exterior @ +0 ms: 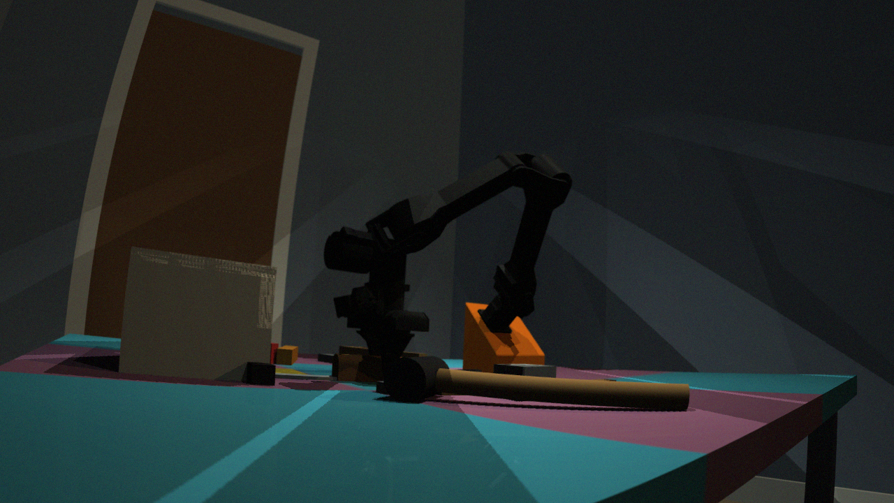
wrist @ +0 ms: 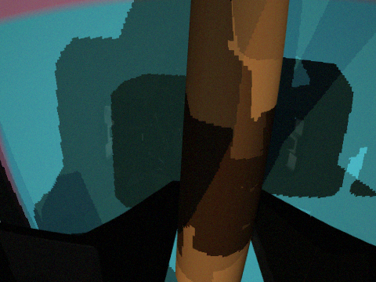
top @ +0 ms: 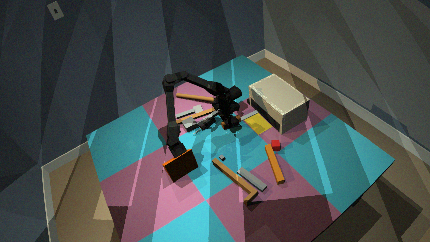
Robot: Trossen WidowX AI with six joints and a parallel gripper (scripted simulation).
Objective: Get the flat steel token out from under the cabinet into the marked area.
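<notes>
My gripper (top: 231,123) (wrist: 212,193) is shut on the round wooden handle of a flat-bladed tool, low over the table. The handle (top: 224,125) (exterior: 357,367) (wrist: 239,86) runs straight between the fingers in the wrist view. Its thin grey blade (top: 249,115) (exterior: 314,376) points at the cabinet; its tip is under the cabinet, out of sight. The pale cabinet (top: 279,93) (exterior: 193,312) stands behind the yellow marked area (top: 258,124). The blade lies along that area's left edge. The token is not visible.
A mallet (top: 192,97) (exterior: 562,388), an orange-brown stick (top: 195,115) and a grey block (top: 189,123) lie left of the gripper. A red cube (top: 275,144), an orange bar (top: 274,164), an L-shaped stick (top: 232,175) and a grey bar (top: 252,179) lie nearer the top camera.
</notes>
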